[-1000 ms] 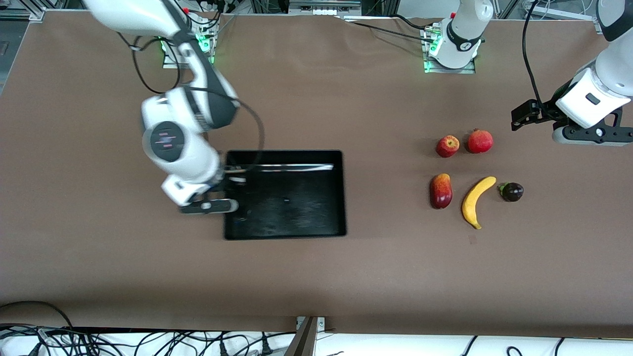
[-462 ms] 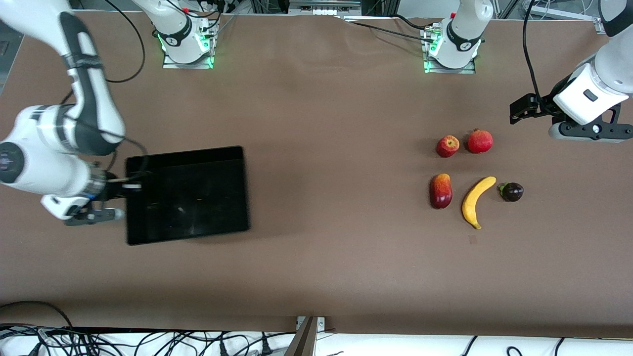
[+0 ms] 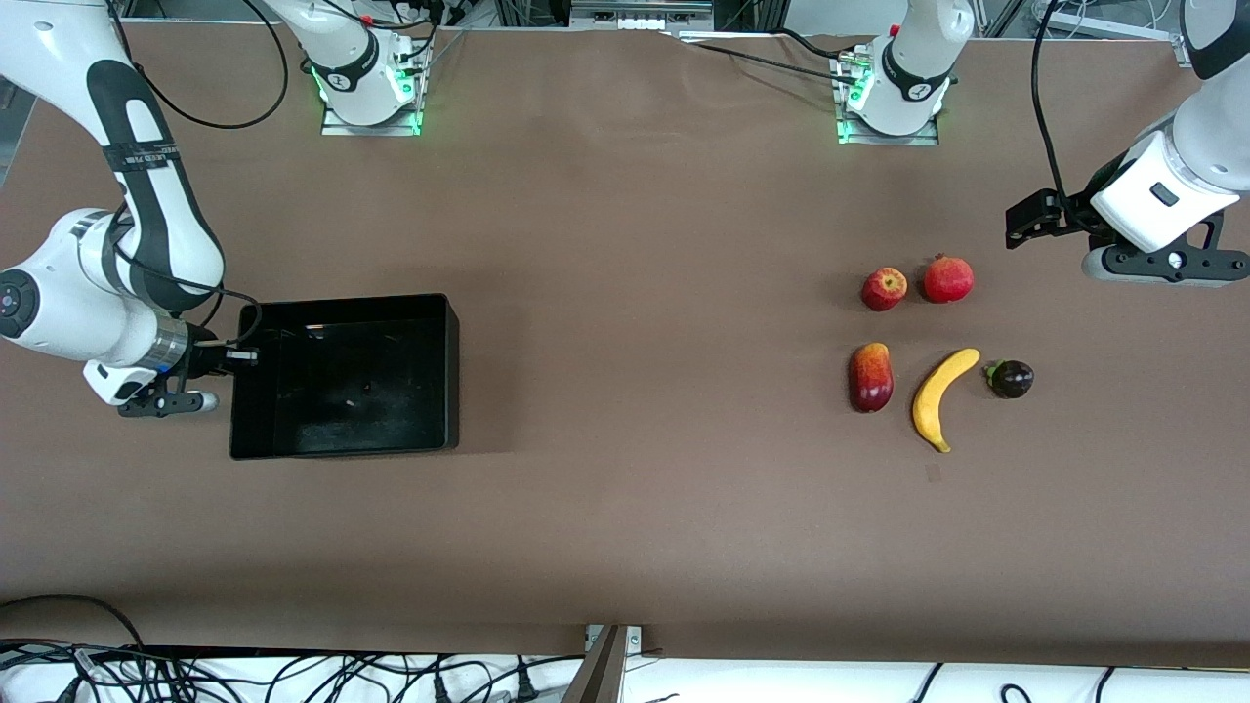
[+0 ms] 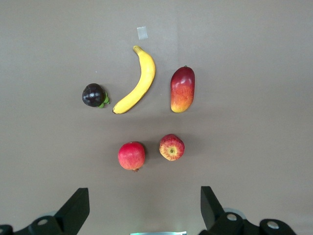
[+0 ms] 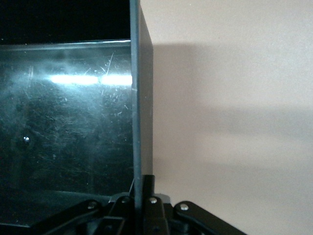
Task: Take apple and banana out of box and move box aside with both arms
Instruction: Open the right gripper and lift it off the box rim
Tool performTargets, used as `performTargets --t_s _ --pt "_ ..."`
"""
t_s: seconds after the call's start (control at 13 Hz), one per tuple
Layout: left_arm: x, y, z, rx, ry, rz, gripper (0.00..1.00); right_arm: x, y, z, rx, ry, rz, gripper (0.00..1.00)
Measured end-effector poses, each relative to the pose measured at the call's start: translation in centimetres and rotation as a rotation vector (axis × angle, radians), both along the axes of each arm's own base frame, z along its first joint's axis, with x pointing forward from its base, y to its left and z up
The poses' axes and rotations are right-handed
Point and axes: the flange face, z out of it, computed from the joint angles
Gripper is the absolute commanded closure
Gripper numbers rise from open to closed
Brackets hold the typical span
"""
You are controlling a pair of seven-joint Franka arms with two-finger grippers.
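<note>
While the right arm holds the tray, scene as follows:
right gripper (image 3: 230,356): clamped tight on the end wall of the black tray (image 3: 344,376), at the right arm's end of the table; wrist view shows the thin wall (image 5: 139,98) pinched between the fingers
black tray: sits on the brown table (image 3: 625,293), nothing inside, glossy floor scuffed
left gripper (image 4: 142,208): fingers spread wide, nothing between them, up in the air over the table by the fruit group at the left arm's end; arm waits
banana (image 3: 940,395): on the table, well apart from the tray, between mango and mangosteen
apple (image 3: 884,289): red with yellowish streaks, just beside the pomegranate (image 3: 948,279), farther from the front camera than the banana
mango (image 3: 871,376): red-yellow, beside the banana, toward the tray
mangosteen (image 3: 1010,378): dark purple, green leaves, beside the banana's upper end
tape mark (image 3: 933,473): small patch on the table near the banana's tip
</note>
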Motion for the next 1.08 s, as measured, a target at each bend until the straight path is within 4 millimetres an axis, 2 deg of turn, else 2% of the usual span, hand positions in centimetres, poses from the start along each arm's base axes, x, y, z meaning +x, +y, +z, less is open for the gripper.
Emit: performTargets --t_s 0.23,0.46,0.54,0.62,0.69,0.92,1.08 --pt "0.3 -0.2 0.2 -0.001 -0.003 -0.004 0.00 0.3 -0.1 0.1 -0.004 -0.026 -0.016 1.00" --pt "0.8 -0.3 0.1 -0.001 -0.005 -0.004 0.00 0.2 -0.1 -1.0 -0.005 -0.023 -0.019 1.00" --pt "1.0 -0.3 0.1 -0.002 -0.006 -0.004 0.00 0.1 -0.1 -1.3 -0.005 -0.020 -0.019 0.95" --pt "1.2 -0.3 0.1 -0.002 -0.006 -0.004 0.00 0.0 -0.1 -1.7 -0.005 -0.015 -0.019 0.62" --pt "1.2 -0.3 0.1 -0.002 -0.007 -0.004 0.00 0.0 -0.1 -2.1 -0.004 -0.011 -0.020 0.02" --pt "1.2 -0.3 0.2 -0.002 -0.008 -0.004 0.00 0.3 0.0 -1.5 -0.005 -0.025 -0.016 0.00" --pt "1.2 -0.3 0.2 -0.002 -0.006 -0.004 0.00 1.2 0.0 0.7 -0.009 -0.065 -0.013 0.00"
